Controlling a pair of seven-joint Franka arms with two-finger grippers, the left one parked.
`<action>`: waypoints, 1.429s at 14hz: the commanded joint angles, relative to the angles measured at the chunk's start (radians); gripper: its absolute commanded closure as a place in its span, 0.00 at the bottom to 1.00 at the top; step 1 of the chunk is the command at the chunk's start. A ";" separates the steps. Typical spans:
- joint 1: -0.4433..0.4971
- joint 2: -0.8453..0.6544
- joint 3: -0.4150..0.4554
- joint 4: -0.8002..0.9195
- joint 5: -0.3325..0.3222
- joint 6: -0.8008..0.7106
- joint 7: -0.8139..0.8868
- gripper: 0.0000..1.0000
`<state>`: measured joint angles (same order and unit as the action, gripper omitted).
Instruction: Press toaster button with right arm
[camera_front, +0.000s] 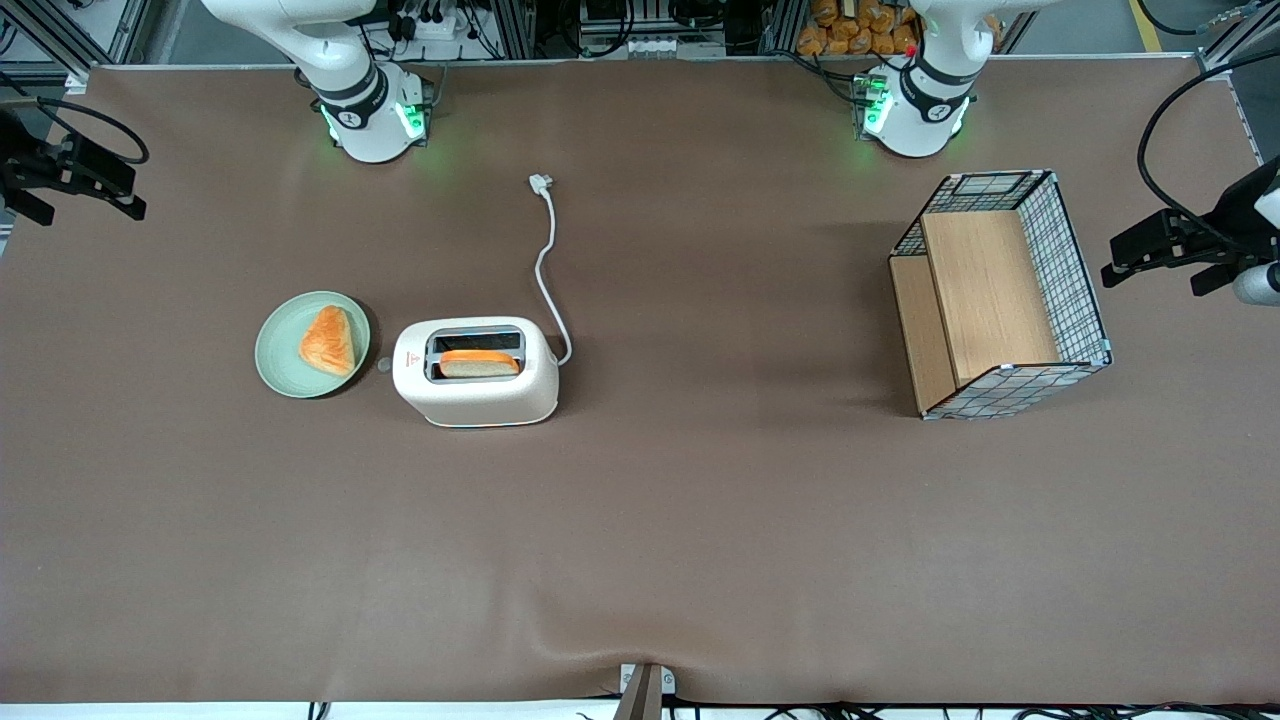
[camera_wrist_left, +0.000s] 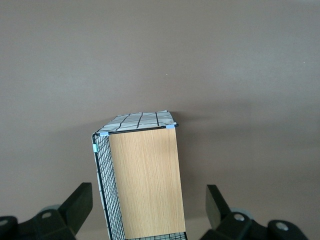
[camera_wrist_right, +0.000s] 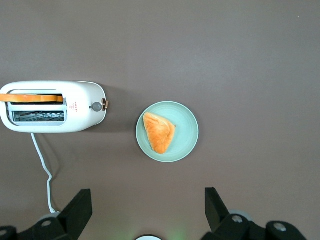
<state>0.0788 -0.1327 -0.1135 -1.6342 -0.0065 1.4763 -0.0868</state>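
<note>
Item: cream-white rounded two-slot toaster (camera_front: 475, 372), standing on the brown tabletop (camera_front: 640, 540) toward the working arm's end. A slice of orange-crusted bread (camera_front: 479, 362) sits in the slot nearer the front camera; the other slot is empty.

Item: small round grey toaster button (camera_front: 384, 366), projecting from the toaster's narrow end that faces the plate. In the right wrist view it shows as a grey knob (camera_wrist_right: 95, 106) with a brownish tip. Not pressed, by the look of it.

Item: pale green round plate (camera_front: 281, 362), just beside that same end, carrying a golden triangular pastry (camera_front: 328, 341). The button lies in the narrow gap between toaster and plate.

Item: white cord and plug (camera_front: 541, 182), trailing from the toaster's other end, farther from the front camera; unplugged.

Item: right arm's slim black two-finger gripper (camera_wrist_right: 147, 212), high above the tabletop and well apart from the toaster, fingers spread wide, holding nothing.

Handling note, a judgement: the approach has not begun. Closing the fingers first would give one firm tip. Descend into the gap over the plate's edge without touching the pastry, then bear straight down on the knob; a light toaster may tip or slide under an off-centre push.

Item: wire-mesh basket with wooden panels (camera_front: 1000, 295), toward the parked arm's end; not concerned.
</note>
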 joint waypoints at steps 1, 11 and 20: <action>0.009 0.013 0.001 0.025 -0.024 -0.027 0.009 0.00; 0.012 0.015 0.000 0.034 -0.029 -0.024 0.015 0.00; 0.009 0.035 0.000 0.059 -0.027 -0.025 0.006 0.00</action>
<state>0.0855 -0.1149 -0.1134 -1.6073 -0.0103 1.4690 -0.0862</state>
